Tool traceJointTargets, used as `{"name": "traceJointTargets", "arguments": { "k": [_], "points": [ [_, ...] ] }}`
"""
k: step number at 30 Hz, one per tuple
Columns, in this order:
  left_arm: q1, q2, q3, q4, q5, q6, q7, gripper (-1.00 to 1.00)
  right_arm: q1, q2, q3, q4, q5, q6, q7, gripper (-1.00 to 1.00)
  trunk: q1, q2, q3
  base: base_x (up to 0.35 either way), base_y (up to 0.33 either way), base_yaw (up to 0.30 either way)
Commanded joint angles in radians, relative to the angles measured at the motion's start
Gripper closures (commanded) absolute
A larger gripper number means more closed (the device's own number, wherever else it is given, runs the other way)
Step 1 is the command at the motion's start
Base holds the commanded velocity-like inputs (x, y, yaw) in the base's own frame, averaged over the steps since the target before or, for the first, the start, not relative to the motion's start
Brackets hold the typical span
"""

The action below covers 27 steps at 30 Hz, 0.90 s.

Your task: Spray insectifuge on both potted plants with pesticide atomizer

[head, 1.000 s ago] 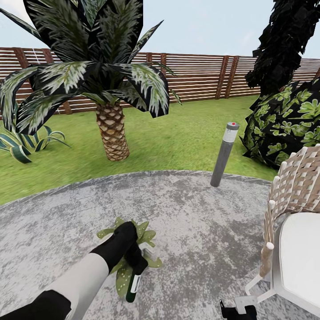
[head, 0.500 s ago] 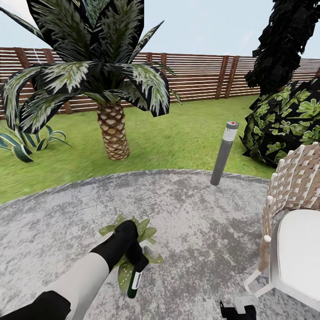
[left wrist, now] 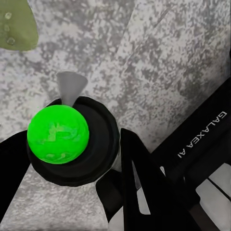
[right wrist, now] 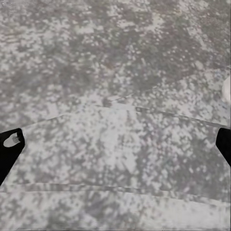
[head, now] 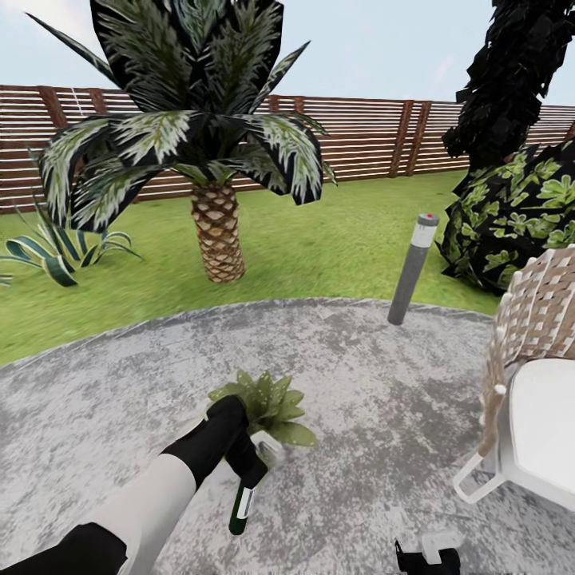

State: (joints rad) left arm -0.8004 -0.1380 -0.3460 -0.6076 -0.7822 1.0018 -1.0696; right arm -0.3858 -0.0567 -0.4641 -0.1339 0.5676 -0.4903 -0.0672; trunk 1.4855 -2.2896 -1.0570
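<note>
My left gripper [head: 249, 467] is shut on the pesticide atomizer [head: 240, 505], whose dark green bottle hangs below the fingers and whose white head [head: 268, 447] sits beside them. In the left wrist view the atomizer [left wrist: 72, 144] appears as a dark round body with a bright green ball and a grey cone nozzle over the patio. A potted plant [head: 267, 403], a low speckled rosette, stands on the round grey patio [head: 359, 383] just beyond the gripper. My right gripper [head: 427, 557] hangs low at the frame's bottom edge; its fingertips [right wrist: 9, 143] stand wide apart, open over bare paving.
A wicker chair with a white cushion [head: 535, 407] stands close on the right. A grey bollard light [head: 411, 271] is at the patio's far edge. On the lawn are a scaly palm [head: 217, 239], a striped agave [head: 56, 255] and a dark bush [head: 519, 216], with the slatted fence [head: 359, 136] behind.
The whole view has shifted, so the camera moved. The rosette now shows beyond and right of my left gripper instead of under it. The atomizer stays gripped.
</note>
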Motion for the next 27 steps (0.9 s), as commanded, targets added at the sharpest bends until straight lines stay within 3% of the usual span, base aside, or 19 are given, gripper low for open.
{"name": "traceJointTargets", "arguments": {
  "k": [1,11,15,17,19,22,23,24,26,27],
  "points": [
    [0.000,0.000,-0.001,-0.001,-0.011,0.004,-0.010,1.00,-0.001,0.000,-0.004,0.001,0.011,-0.004,-0.006,-1.00,0.000,0.000,-0.001,-0.150,0.281,0.000],
    [0.004,0.002,-0.001,-0.001,-0.011,-0.004,-0.006,1.00,-0.001,0.000,-0.004,0.000,0.011,-0.004,-0.006,-1.00,0.000,0.000,-0.001,-0.140,0.246,0.000],
    [0.008,0.008,0.001,0.000,-0.005,-0.043,0.080,1.00,-0.001,0.001,-0.005,0.001,0.011,-0.004,-0.006,-1.00,0.000,0.000,-0.001,-0.021,0.026,0.000],
    [0.028,0.011,0.003,0.005,-0.003,-0.133,0.107,1.00,-0.001,0.001,-0.005,0.001,0.011,-0.004,-0.006,-1.00,0.000,0.000,-0.001,-0.002,0.003,0.000],
    [0.063,0.012,0.039,0.002,-0.001,-0.219,0.124,1.00,-0.001,0.000,-0.005,0.001,0.011,-0.004,-0.006,-1.00,0.000,0.000,-0.001,0.000,0.000,0.000],
    [0.108,0.012,0.164,0.009,-0.001,-0.400,0.146,1.00,-0.001,0.000,-0.005,0.001,0.011,-0.004,-0.007,-1.00,0.000,0.000,-0.001,0.000,0.000,0.000],
    [0.160,0.025,0.233,0.013,-0.001,-0.582,0.149,1.00,-0.001,-0.003,-0.005,0.000,0.011,-0.004,-0.008,-1.00,0.000,0.000,-0.001,0.000,0.000,0.000],
    [0.167,0.039,0.241,0.014,-0.001,-0.607,0.146,1.00,-0.001,-0.003,-0.004,-0.001,0.012,-0.003,-0.006,-1.00,0.000,0.000,-0.001,0.000,0.000,0.000],
    [0.171,0.097,0.246,0.015,0.003,-0.626,0.138,1.00,-0.001,-0.007,0.072,-0.055,0.073,-0.002,0.002,-1.00,0.000,0.000,-0.001,0.000,0.000,0.000],
    [0.171,0.112,0.247,0.015,0.004,-0.627,0.134,1.00,-0.001,-0.007,0.083,-0.097,0.099,-0.002,0.030,-1.00,0.000,0.000,-0.001,0.000,0.000,0.000]
  ]
}}
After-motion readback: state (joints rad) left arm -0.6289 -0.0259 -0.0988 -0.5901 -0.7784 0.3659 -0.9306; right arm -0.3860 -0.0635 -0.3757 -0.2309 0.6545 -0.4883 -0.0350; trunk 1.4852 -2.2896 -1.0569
